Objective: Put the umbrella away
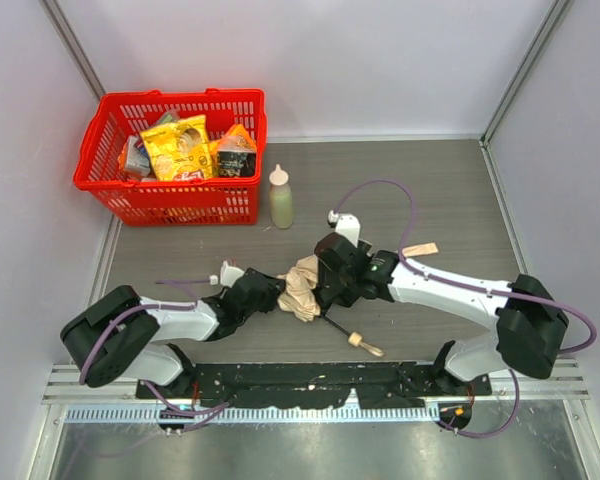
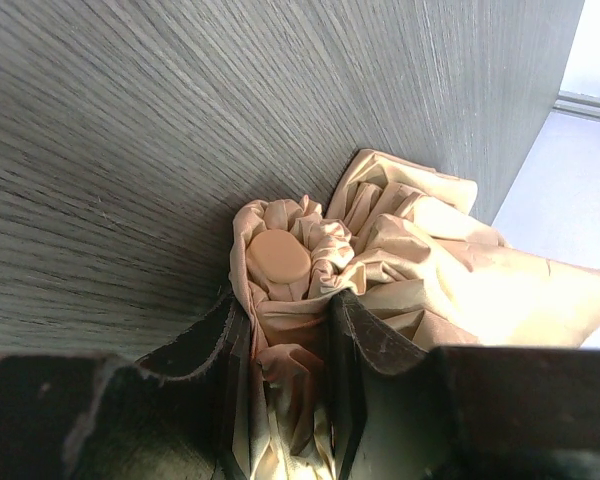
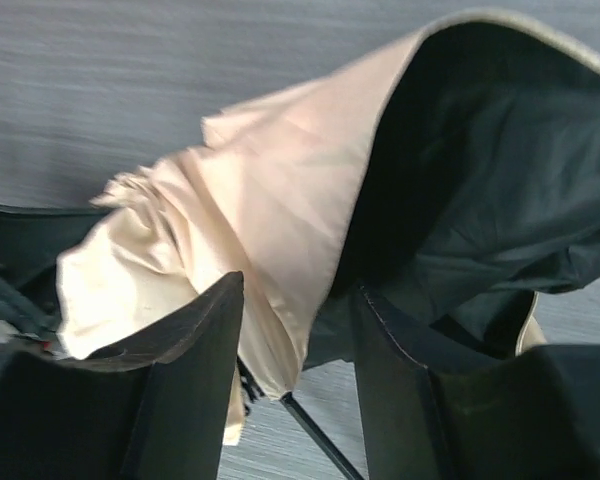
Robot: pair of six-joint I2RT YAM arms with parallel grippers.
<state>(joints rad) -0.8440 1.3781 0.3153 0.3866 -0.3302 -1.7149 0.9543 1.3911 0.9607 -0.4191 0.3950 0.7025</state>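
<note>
The umbrella (image 1: 302, 288) lies mid-table as a crumpled beige bundle, its thin black shaft (image 1: 337, 328) running toward the near right and ending in a pale knob handle (image 1: 363, 343). My left gripper (image 1: 279, 296) comes in from the left and is shut on the bundle's end. In the left wrist view, fabric is pinched between the fingers (image 2: 285, 300), with the umbrella's round cap (image 2: 277, 257) just beyond them. My right gripper (image 1: 326, 288) hangs over the right side of the bundle. In the right wrist view its jaws (image 3: 300, 290) stand apart around a fold of beige cloth (image 3: 280, 190) and dark lining, with the shaft (image 3: 315, 435) below.
A red basket (image 1: 180, 97) holding snack packets stands at the back left. A pale green squeeze bottle (image 1: 280, 197) stands just right of it. A small tan strip (image 1: 420, 250) lies behind the right arm. Walls close the table in on three sides.
</note>
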